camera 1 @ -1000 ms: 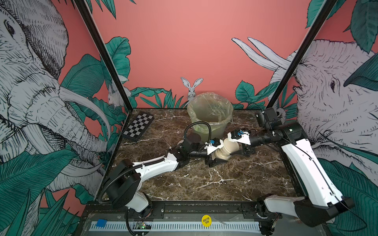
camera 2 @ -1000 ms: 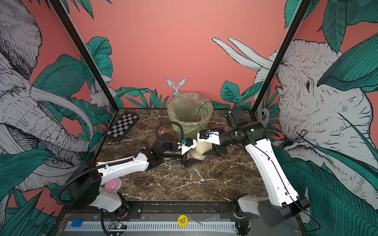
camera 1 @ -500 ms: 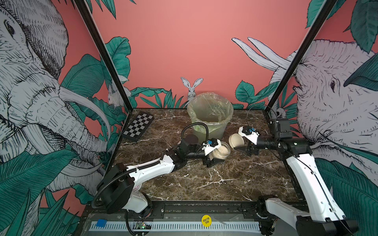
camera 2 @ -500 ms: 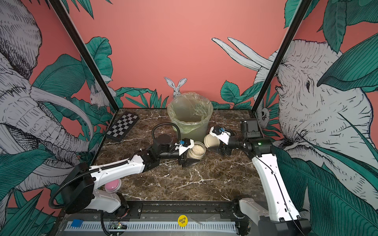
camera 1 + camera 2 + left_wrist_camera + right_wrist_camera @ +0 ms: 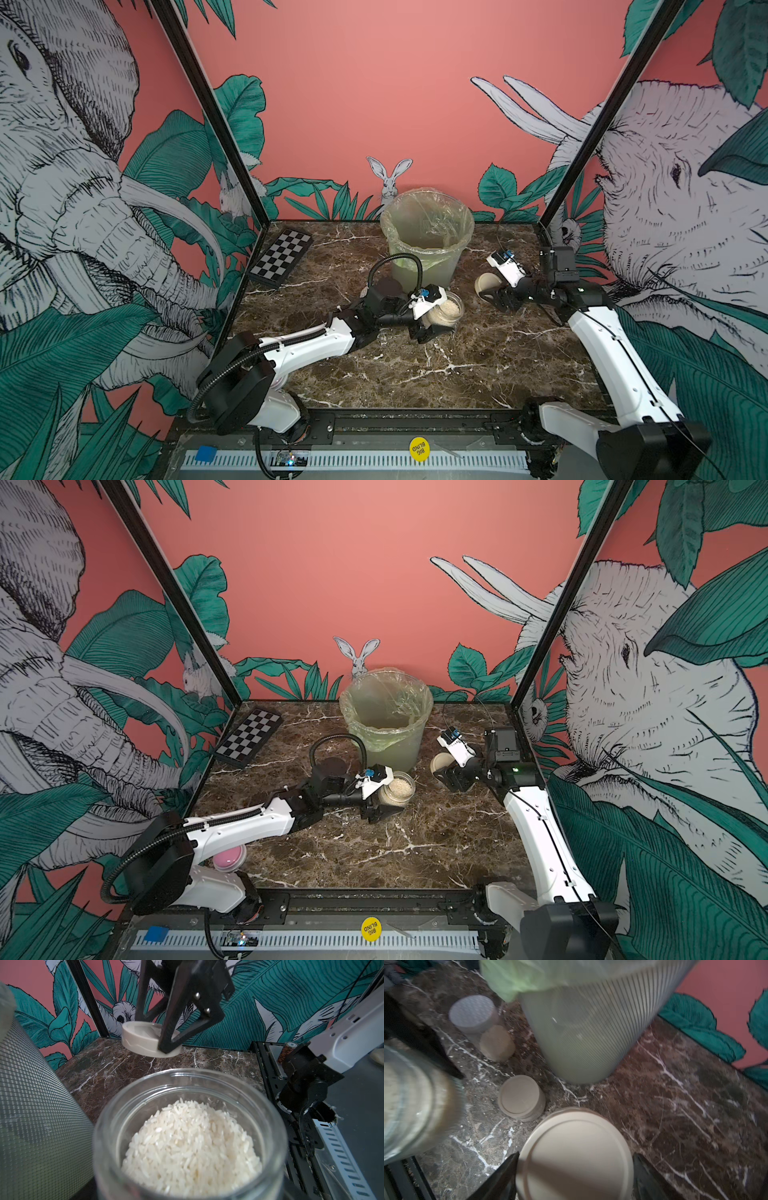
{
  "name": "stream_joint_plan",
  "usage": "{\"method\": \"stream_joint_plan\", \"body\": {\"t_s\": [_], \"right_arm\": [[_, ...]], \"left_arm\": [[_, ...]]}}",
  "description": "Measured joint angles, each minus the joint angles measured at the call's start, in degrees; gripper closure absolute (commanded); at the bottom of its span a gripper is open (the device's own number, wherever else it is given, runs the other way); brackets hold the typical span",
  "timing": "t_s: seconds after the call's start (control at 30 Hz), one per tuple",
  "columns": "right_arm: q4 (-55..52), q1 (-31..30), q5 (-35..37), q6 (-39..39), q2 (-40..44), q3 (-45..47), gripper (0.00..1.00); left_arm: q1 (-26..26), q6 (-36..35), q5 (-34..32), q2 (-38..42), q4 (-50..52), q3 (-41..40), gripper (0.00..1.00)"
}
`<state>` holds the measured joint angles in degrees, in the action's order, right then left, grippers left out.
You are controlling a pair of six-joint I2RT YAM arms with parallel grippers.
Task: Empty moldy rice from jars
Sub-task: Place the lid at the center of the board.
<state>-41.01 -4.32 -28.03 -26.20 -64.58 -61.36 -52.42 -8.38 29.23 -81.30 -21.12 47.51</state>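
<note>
Right claw (image 5: 494, 293) has carried the lid (image 5: 485, 284) off the jar (image 5: 448, 311), toward the right edge of the table (image 5: 415, 374). In both top views, left claw (image 5: 382, 802) grips the upright jar just before the bin (image 5: 386, 729); open tabletop lies in front. Left wrist view: rice (image 5: 191, 1142) inside, mouth upward. Right wrist view: lid clamped between the fingers (image 5: 500, 1178).

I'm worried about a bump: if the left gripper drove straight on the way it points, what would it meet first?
Likely the beige lid clamped by the right gripper, dead ahead beyond the open jar that the left gripper holds; depth is unclear.
</note>
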Motion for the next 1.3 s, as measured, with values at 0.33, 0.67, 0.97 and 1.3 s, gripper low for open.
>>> {"method": "stream_joint_plan", "body": {"t_s": [0.33,0.67,0.97,1.3], "right_arm": [[0.5,0.1,15.8,13.1,-5.7,3.3,0.55],[1.4,0.1,20.4,29.1,-12.2,4.5,0.58],[4.6,0.1,22.1,43.3,-14.7,9.1,0.59],[8.0,0.1,24.7,51.0,-19.7,12.0,0.51]], "left_arm": [[0.0,0.9,-1.3,0.2,0.2,-0.3,1.0],[0.0,-0.3,-2.9,2.4,1.3,-0.3,1.0],[0.0,-0.6,-3.0,2.4,1.3,-0.3,1.0],[0.0,-0.6,-3.5,2.4,1.2,-0.8,1.0]]}}
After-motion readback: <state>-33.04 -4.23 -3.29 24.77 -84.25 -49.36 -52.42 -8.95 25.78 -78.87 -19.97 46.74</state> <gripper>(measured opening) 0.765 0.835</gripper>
